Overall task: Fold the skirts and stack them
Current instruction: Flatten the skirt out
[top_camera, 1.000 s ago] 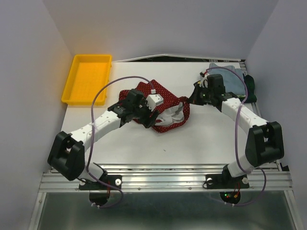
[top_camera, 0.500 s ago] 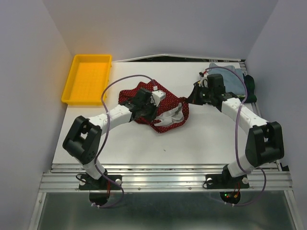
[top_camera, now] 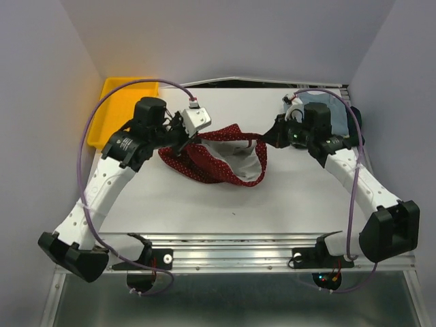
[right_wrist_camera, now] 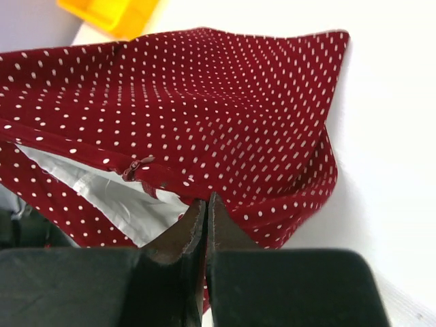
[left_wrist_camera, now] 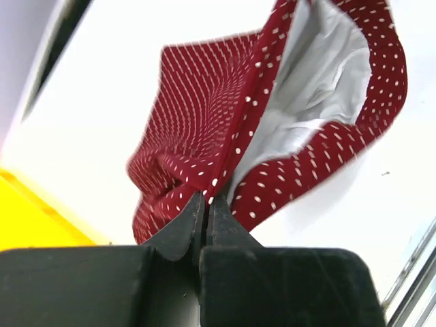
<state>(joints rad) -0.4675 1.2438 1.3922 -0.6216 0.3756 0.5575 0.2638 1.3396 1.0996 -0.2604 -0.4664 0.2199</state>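
The dark red skirt (top_camera: 214,157) with tiny white dots hangs stretched between both grippers above the table, its white lining (top_camera: 235,153) showing through the open waist. My left gripper (top_camera: 189,139) is shut on the skirt's left edge; in the left wrist view the cloth (left_wrist_camera: 204,109) is pinched at the fingertips (left_wrist_camera: 206,197). My right gripper (top_camera: 272,138) is shut on the right edge, with the dotted cloth (right_wrist_camera: 225,102) pinched at its tips (right_wrist_camera: 206,197). Folded light blue (top_camera: 328,109) and dark green (top_camera: 357,126) skirts lie at the back right, behind the right arm.
A yellow plastic tray (top_camera: 111,99) stands at the back left, partly behind my left arm; it also shows in the wrist views (left_wrist_camera: 34,221) (right_wrist_camera: 116,13). Grey walls close in both sides. The white table (top_camera: 231,197) lies below the skirt.
My left gripper closed on the skirt's left edge and lifted it up and to the left, spreading the crumpled skirt out. The right arm, still gripping, rose slightly.
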